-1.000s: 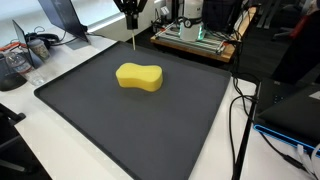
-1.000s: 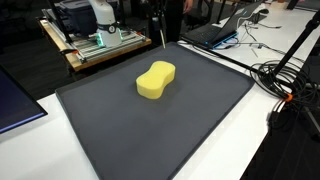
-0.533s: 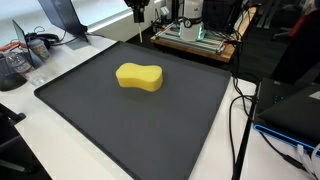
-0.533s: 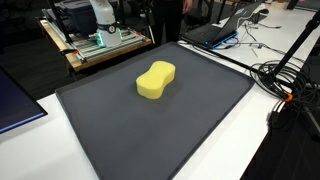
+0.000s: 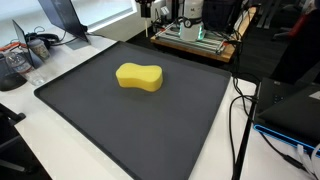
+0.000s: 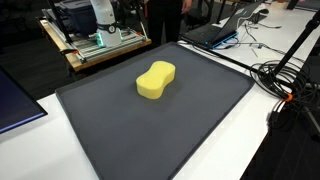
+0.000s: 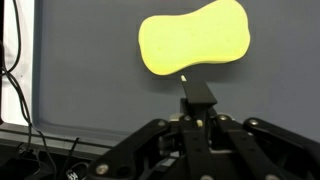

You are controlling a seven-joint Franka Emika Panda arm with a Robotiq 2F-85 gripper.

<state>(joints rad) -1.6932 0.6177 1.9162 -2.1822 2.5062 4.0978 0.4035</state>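
wrist view shows the gripper (image 7: pixel 198 92) raised, fingers pressed together on a thin stick, above the yellow sponge (image 7: pixel 194 38) at twelve o'clock. the sponge lies untouched mid-mat (image 5: pixel 150 120); any contact with it looks not yet made.

Yellow peanut-shaped sponge (image 5: pixel 139 76), lying flat, mid-mat, far side, untouched

sponge (image 5: pixel 139 77) sits on mat (image 5: pixel 120 125), upper-centre of frame in both exterior views, well clear of the mat edges. Wooden stand (image 5: pixel 195 40) behind mat's far edge, top of frame. Cables (image 5: pixel 240 110) right of mat. Wrist view: sponge (image 7: pixel 193 38) top-centre, gripper (image 7: pixel 197 98) below it.
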